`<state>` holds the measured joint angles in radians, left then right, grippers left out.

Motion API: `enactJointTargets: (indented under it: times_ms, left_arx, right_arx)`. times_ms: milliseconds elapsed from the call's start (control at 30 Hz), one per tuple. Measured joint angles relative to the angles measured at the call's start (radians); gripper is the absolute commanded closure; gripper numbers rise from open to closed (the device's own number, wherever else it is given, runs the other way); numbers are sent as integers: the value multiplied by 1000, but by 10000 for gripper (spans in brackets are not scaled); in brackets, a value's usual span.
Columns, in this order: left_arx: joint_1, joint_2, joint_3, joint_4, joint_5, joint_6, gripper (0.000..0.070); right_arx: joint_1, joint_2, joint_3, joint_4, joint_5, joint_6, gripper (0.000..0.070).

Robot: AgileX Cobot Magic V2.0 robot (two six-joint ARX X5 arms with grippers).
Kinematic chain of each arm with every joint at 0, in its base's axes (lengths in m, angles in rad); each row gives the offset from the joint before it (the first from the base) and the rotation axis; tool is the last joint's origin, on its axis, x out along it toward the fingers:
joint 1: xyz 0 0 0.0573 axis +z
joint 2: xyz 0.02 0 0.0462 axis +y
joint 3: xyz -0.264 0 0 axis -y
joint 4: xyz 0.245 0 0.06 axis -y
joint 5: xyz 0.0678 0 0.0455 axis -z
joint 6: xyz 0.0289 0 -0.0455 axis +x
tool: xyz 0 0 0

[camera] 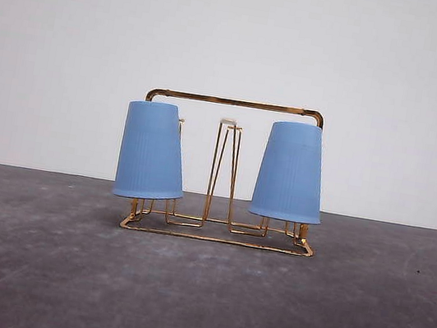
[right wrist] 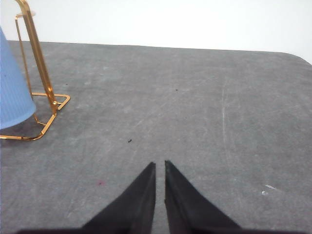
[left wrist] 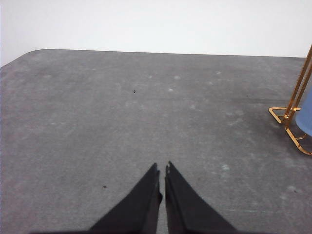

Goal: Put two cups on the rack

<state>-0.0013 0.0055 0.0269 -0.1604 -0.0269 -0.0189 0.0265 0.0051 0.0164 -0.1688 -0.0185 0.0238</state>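
The gold wire rack [camera: 236,103] stands at the middle of the grey table. Two light blue ribbed cups hang upside down on its prongs: one cup [camera: 150,152] at the left end, tilted slightly, and the other cup [camera: 290,172] at the right end. A white-tipped middle prong [camera: 230,124] is bare. My left gripper [left wrist: 162,168] is shut with nothing in it, low over the table, with the rack's corner [left wrist: 291,113] and a cup's edge [left wrist: 307,115] off to its side. My right gripper [right wrist: 159,165] is shut and empty too, with the rack's end [right wrist: 45,83] and a cup [right wrist: 11,97] off to its side.
A plain white wall backs the table [camera: 198,294]. The table's rounded corners show in the wrist views [left wrist: 29,54] [right wrist: 297,56]. Small dark specks [right wrist: 129,141] lie on the grey surface.
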Motion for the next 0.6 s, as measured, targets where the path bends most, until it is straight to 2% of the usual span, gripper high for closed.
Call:
enactJointTargets:
  times_ms: [600]
  left_arx:
    - [0, 0, 0, 0, 0, 0, 700]
  right_arx:
    - [0, 0, 0, 0, 0, 0, 669]
